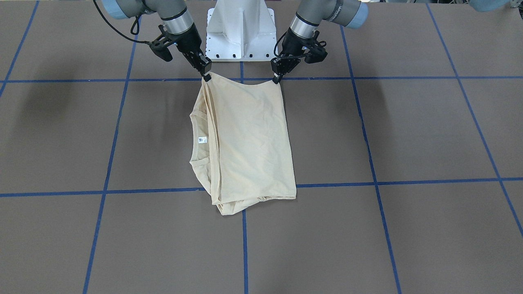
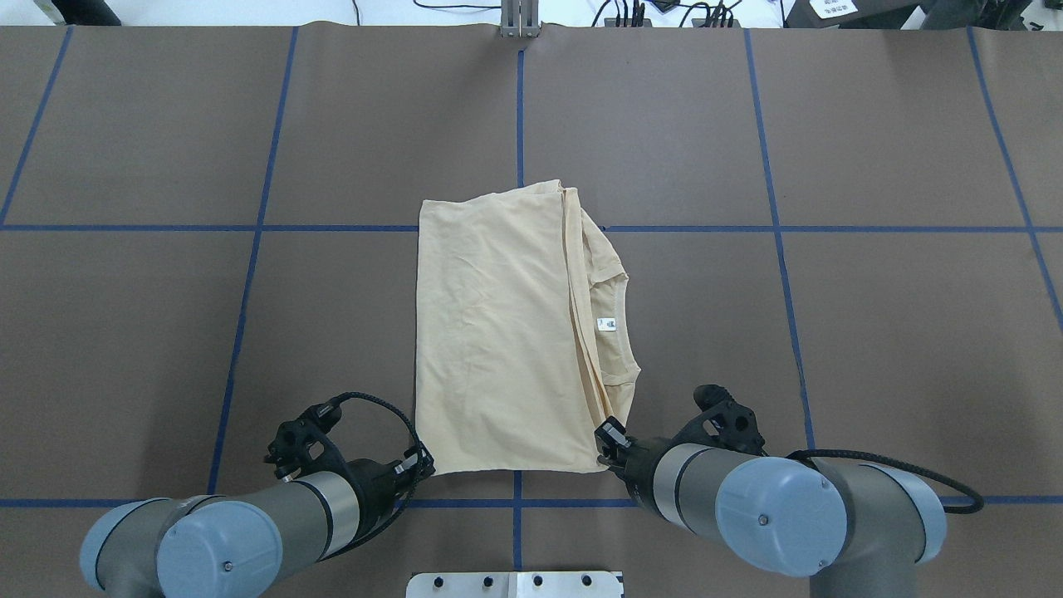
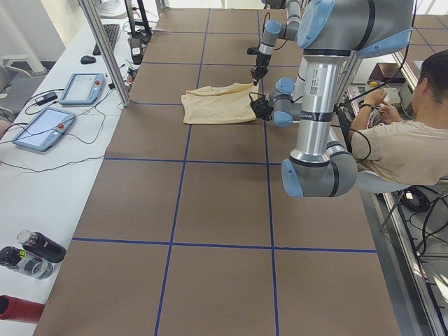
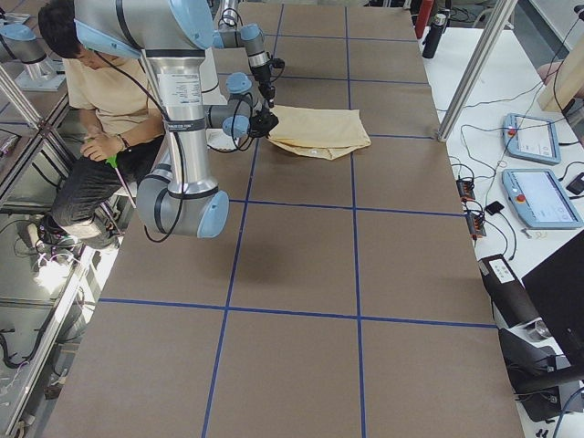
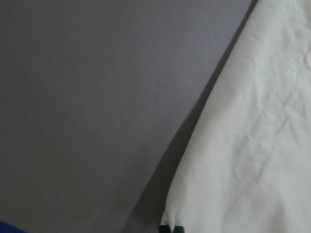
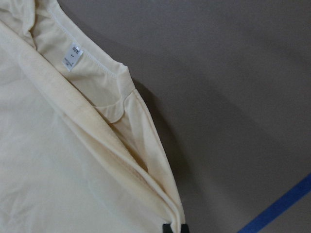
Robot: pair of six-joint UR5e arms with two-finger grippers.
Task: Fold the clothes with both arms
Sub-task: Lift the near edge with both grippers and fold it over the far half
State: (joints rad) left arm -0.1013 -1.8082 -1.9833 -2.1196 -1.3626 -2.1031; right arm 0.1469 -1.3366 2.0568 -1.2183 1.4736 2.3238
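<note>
L gripper (image 2: 426,466) is pinched tight on the near-left corner of the shirt (image 2: 498,332). Wrist cam shows the fingertips (image 5: 171,228) together w/ cloth between them. R gripper (image 2: 605,441) likewise clamped narrow on the near-right corner, gripping the stacked folded edges (image 6: 146,184).

Both corners sit on the short edge closest to the robot base. That edge dips slightly between the 2 grips in the front view, so the corners look raised just off the desk (image 1: 408,130); the rest of the shirt lies flat.

Key relation: the shirt lies straight fwd of both grippers, w/ its long axis running away from the robot, roughly along the centre blue tape line. Grippers are spaced across the short axis, one per corner, about level w/ each other, so neither arm is nearer.

Collar (image 2: 619,324) and white label (image 2: 607,324) poke out on the R-arm side, abt midway along the length. L side is a clean single fold edge.

Judgement: next move likely carries the near edge fwd over the body toward the far edge, halving the length. Arms need to travel in parallel, else the R side's loose layers may skew.
</note>
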